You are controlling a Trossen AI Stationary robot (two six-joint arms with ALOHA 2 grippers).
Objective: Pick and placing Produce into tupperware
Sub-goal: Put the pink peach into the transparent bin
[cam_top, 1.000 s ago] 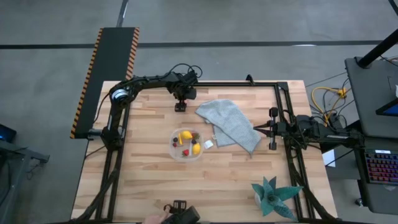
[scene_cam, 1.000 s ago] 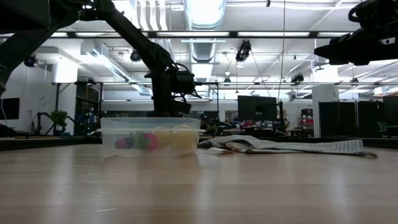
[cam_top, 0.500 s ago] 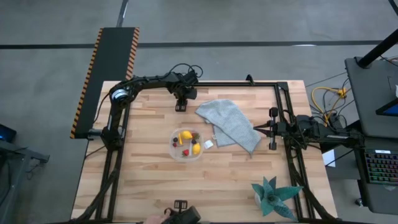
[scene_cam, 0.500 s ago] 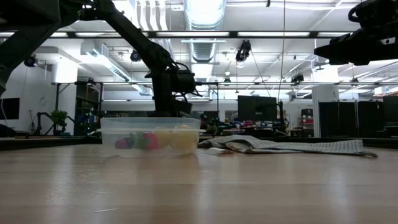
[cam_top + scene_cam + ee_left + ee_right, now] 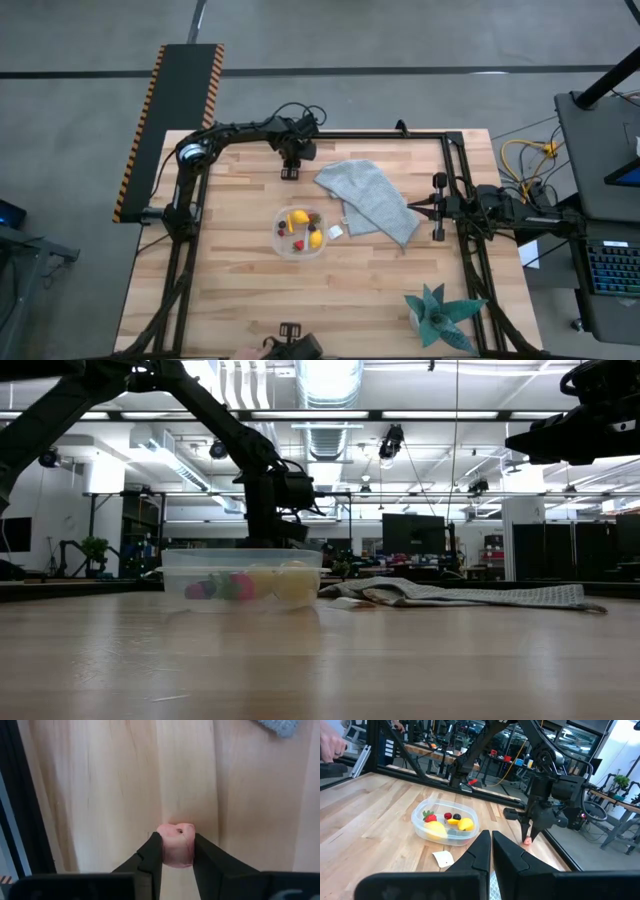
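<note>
Pink piece: a small pale-pink toy produce item (image 5: 175, 845) sits on the wooden table (image 5: 240, 290) near its far edge, well apart from the tupperware (image 5: 300, 232).
Grip: left gripper (image 5: 175, 851) has its fingers (image 5: 152, 851) pressed against the piece's two sides, clamped on it at table level.
Handling: likely light and stiff, a bit slick and rounded; a hold across its middle seems safest.
Which fruit: too small to tell.
Tupperware: clear, mid-table, already holding yellow lemons (image 5: 298, 217), red berries and dark round ones.
Neighbours: grey-blue cloth (image 5: 372, 198) just beside the tub; white tag (image 5: 335, 231) between them.
Right gripper (image 5: 490, 851): fingers together, empty, waiting over the table's right side.
Corner: teal spiky plant (image 5: 440, 315).
</note>
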